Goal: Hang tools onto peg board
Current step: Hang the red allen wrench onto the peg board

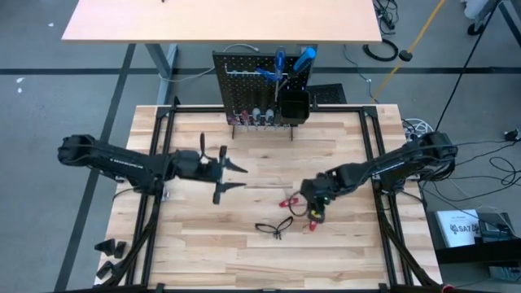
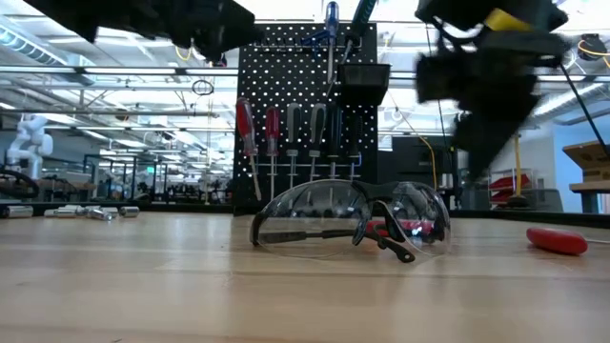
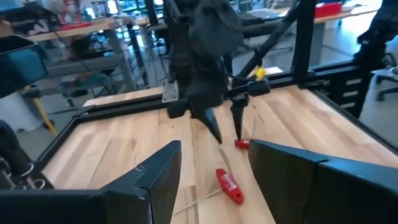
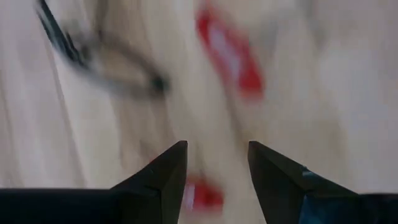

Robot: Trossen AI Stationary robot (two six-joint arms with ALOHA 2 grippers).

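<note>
Hovering over two red-handled hex keys (image 1: 287, 202) on the tan wooden table (image 1: 342, 252), right gripper (image 1: 316, 213) has fingers apart, nothing held, probably lining up a pick. Left gripper (image 1: 238, 177) moves mid-table, fingers apart and empty. One pair of clear-lensed, black-framed glasses (image 2: 351, 220) lies just in front of the keys. Upright black perforated peg board (image 1: 244, 81) at the far edge already carries six screwdrivers low and two blue-handled ones above its bin.

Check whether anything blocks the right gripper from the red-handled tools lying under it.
Nothing visible does. The right gripper hangs with open jaws directly over the red-handled tools, bare tabletop around them. The glasses lie beside them, not between.
</note>
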